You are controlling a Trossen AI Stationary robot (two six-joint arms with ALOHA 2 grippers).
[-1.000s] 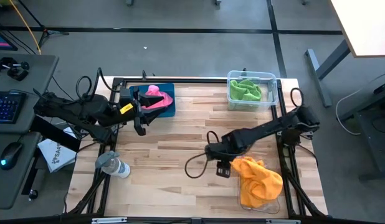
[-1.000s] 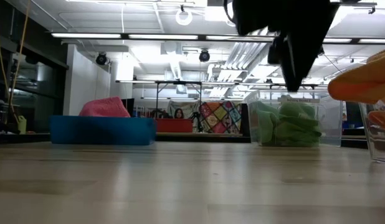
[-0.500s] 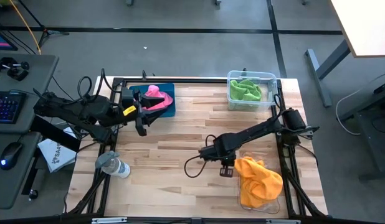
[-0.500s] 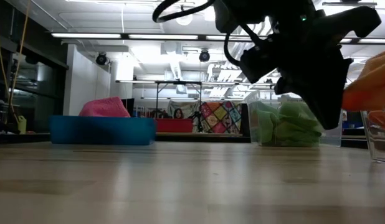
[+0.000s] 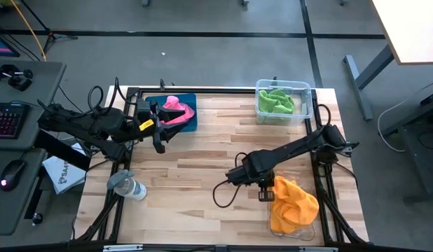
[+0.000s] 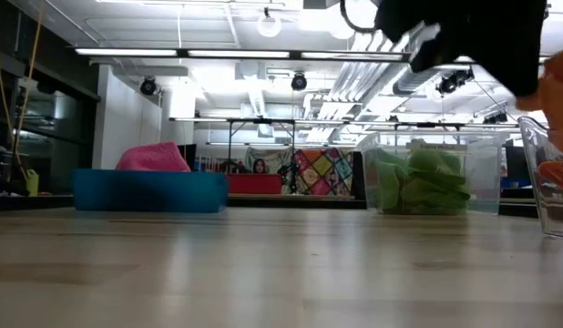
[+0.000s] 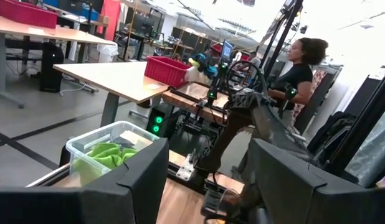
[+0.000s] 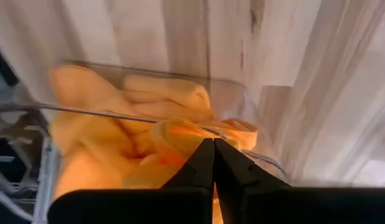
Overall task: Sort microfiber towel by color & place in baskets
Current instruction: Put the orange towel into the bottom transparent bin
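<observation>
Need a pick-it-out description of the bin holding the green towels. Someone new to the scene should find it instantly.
Start at the wooden table seen from above and go to its far right corner. There sits a clear plastic bin with lime green towels bunched inside. The other clear bin is at the near right and holds orange cloth; the teal tray at the far left holds pink.

Some printed lettering in view, on the white item beside the keyboard desk

Around my wooden table (image 5: 195,175): a lab under strip lights (image 6: 190,52).
Grey floor (image 5: 202,56); keyboard desk (image 5: 20,119) at nine o'clock, pale tabletop (image 5: 413,28) at one; a seated person (image 7: 295,68) beyond.
</observation>
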